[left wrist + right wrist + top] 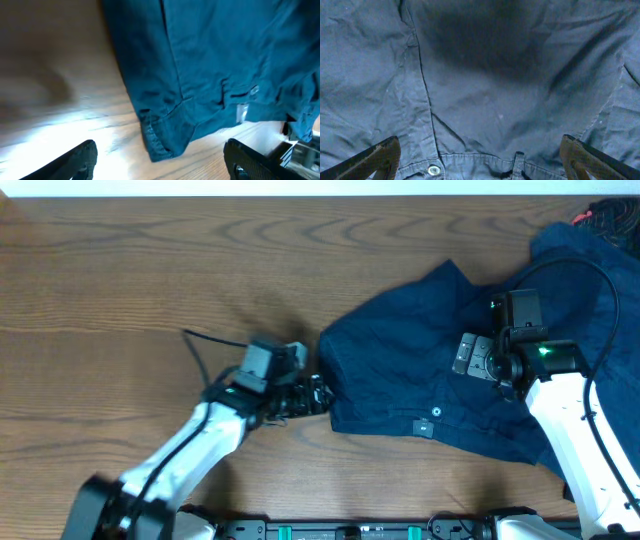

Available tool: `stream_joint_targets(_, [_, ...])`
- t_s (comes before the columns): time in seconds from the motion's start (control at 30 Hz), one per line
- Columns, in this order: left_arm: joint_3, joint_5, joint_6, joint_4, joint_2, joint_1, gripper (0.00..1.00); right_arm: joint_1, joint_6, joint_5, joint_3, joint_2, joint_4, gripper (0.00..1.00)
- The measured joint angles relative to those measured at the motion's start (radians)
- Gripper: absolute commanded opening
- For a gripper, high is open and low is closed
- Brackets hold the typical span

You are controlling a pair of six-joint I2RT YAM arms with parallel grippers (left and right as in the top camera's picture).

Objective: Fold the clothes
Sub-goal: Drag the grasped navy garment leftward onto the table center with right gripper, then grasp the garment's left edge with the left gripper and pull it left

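Right now the shorts (420, 350) lie opened out and creased on the right half of the wooden surface (150, 280). The edge that carries their fastening is turned toward the near side, and the cloth reaches up toward the far right.

The left arm comes in from the near left. The left tool (316, 394) sits low at the left edge of the shorts, close to their near-left corner. In the left wrist view its two fingers (75, 162) are spread wide apart. A stitched corner (159, 145) of the cloth lies on the wood in the gap between them, and neither finger can be seen pressing on it. Further along that same edge a pale label (241, 112) shows on the dark cloth.

The right arm comes in from the near right, and the right tool (480, 139) hangs over the middle of the shorts. It too is spread wide, with one finger at each lower corner of the right wrist view and nothing gripped between them. Whether the tips touch the cloth cannot be told. Beneath it a long seam (422, 90) runs down to the waistband, where a small button (434, 170) sits beside it and a belt loop (518, 162) stands a little to the right.

At the far right corner of the surface more dark cloth (610, 225) is bunched up, with a touch of red on it. Whether it is part of the shorts or another garment cannot be told.
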Motion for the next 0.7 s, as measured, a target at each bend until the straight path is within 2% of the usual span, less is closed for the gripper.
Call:
stream_joint_targets(0.17, [0.0, 0.003, -0.065, 0.08, 0.12, -0.066, 0.71, 0.0, -0.003, 0.0, 0.0, 0.0, 0.0, 0.99])
stream_joint_targets(0.23, [0.0, 0.006, -0.098, 0.095, 0.157, -0.093, 0.58, 0.0, -0.003, 0.0, 0.0, 0.0, 0.0, 0.99])
stream_joint_targets(0.33, [0.003, 0.01, -0.127, 0.115, 0.183, -0.132, 0.08, 0.0, -0.003, 0.0, 0.0, 0.0, -0.002, 0.99])
stream_joint_targets(0.53, [0.005, 0.011, -0.14, 0.096, 0.196, -0.157, 0.06, -0.002, -0.003, 0.0, 0.0, 0.0, -0.007, 0.99])
stream_joint_targets(0.7, [0.011, -0.024, -0.116, -0.081, 0.156, -0.063, 0.06, -0.002, -0.003, 0.0, 0.0, 0.0, -0.021, 0.99])
